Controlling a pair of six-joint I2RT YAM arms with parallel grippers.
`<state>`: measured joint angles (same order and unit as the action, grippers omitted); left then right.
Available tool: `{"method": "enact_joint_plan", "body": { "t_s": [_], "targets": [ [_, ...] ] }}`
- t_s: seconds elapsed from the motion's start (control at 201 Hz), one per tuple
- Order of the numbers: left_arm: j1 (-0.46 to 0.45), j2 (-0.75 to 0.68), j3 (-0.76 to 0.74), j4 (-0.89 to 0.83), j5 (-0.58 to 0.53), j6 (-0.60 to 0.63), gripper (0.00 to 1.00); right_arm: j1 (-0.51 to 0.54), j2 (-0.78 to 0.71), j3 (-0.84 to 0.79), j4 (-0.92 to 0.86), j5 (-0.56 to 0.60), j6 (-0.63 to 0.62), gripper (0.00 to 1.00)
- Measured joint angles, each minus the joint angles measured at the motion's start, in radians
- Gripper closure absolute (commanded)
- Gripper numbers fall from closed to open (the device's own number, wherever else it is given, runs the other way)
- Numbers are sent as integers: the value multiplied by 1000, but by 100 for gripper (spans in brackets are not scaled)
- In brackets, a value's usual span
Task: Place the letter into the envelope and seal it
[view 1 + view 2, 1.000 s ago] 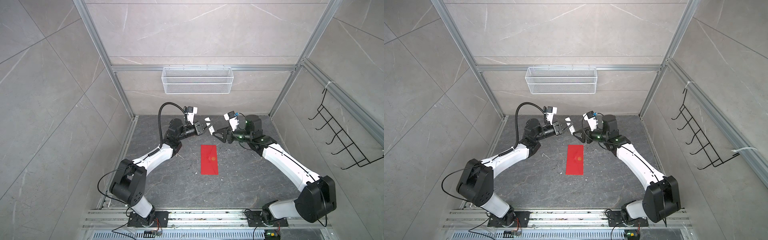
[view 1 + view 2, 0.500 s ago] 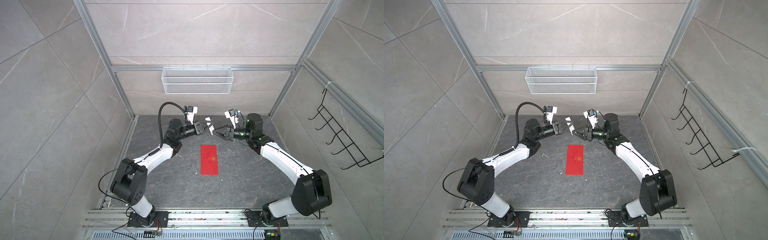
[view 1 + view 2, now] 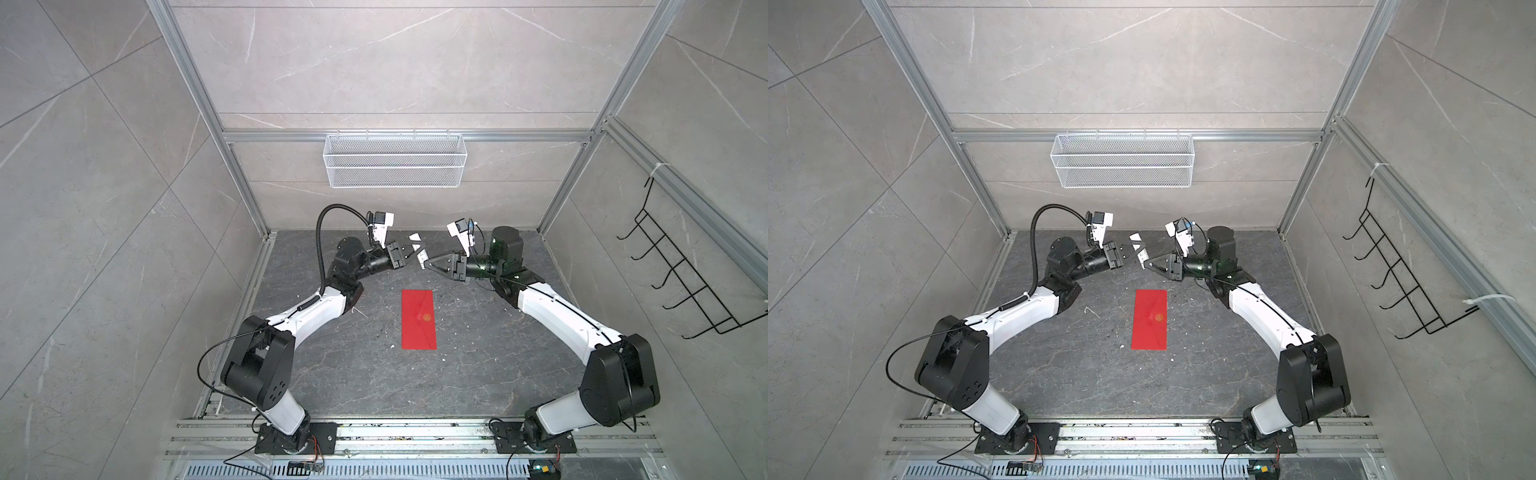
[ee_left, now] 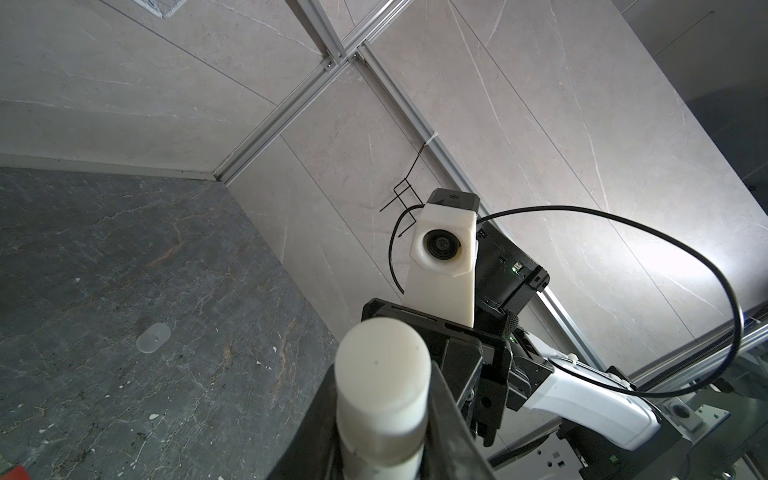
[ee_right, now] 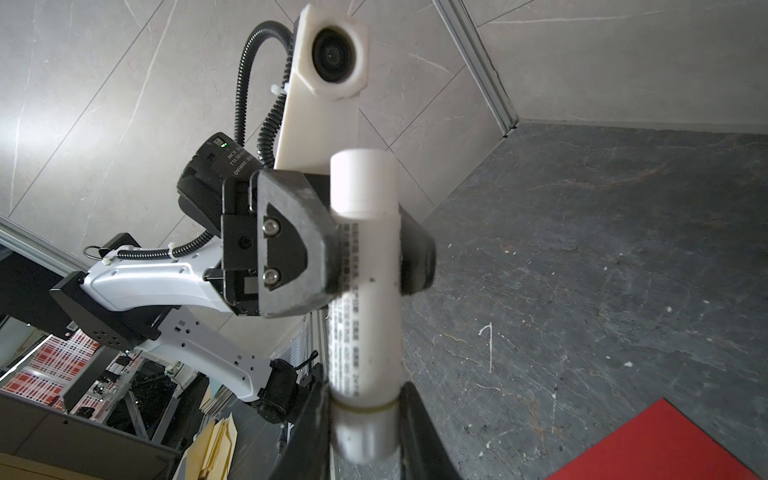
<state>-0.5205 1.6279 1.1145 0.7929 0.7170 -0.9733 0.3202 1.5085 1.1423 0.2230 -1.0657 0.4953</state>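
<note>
The red envelope (image 3: pixel 419 320) (image 3: pixel 1149 320) lies flat mid-floor, gold emblem up; a corner of it shows in the right wrist view (image 5: pixel 665 444). The letter is out of view. Above the floor behind the envelope, a white glue-stick tube (image 3: pixel 421 254) (image 3: pixel 1140 253) spans both grippers. My left gripper (image 3: pixel 409 251) (image 4: pixel 382 436) is shut on the tube near one end. My right gripper (image 3: pixel 428 264) (image 5: pixel 365 432) is shut on the tube's (image 5: pixel 365 291) other end, with both jaws against its sides.
A white wire basket (image 3: pixel 394 166) hangs on the back wall. A black wire rack (image 3: pixel 685 282) hangs on the right wall. A translucent cap (image 4: pixel 153 337) lies on the dark floor near the back. Small white scraps dot the floor around the envelope.
My right gripper has swung in toward the left one and closed its jaws round the tube's free end. The left gripper and the envelope have not moved.
</note>
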Motion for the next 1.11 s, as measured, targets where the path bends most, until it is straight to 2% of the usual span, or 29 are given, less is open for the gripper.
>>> {"method": "enact_joint_plan", "body": {
  "t_s": [0.11, 0.224, 0.398, 0.493, 0.702, 0.911, 1.006, 1.11],
  "targets": [
    [0, 0, 0, -4, -1, 1, 100, 2, 0, 0, -2, 12, 0, 100],
    [2, 0, 0, -18, -8, 8, 100, 10, -4, 0, -21, 55, -16, 100],
    [8, 0, 0, -58, -12, 30, 100, 70, -50, 20, -165, 256, -126, 100],
    [14, 0, 0, -69, -21, 42, 100, 140, -76, 58, -276, 463, -209, 100],
    [23, 0, 0, -85, -38, 64, 100, 354, -83, 151, -444, 1047, -379, 100],
    [26, 0, 0, -95, -74, 76, 100, 541, 23, 252, -507, 1574, -516, 100],
    [29, 0, 0, -112, -94, 81, 100, 597, 93, 294, -507, 1767, -576, 100],
    [32, 0, 0, -129, -111, 84, 100, 624, 140, 315, -504, 1879, -613, 100]
  ]
}}
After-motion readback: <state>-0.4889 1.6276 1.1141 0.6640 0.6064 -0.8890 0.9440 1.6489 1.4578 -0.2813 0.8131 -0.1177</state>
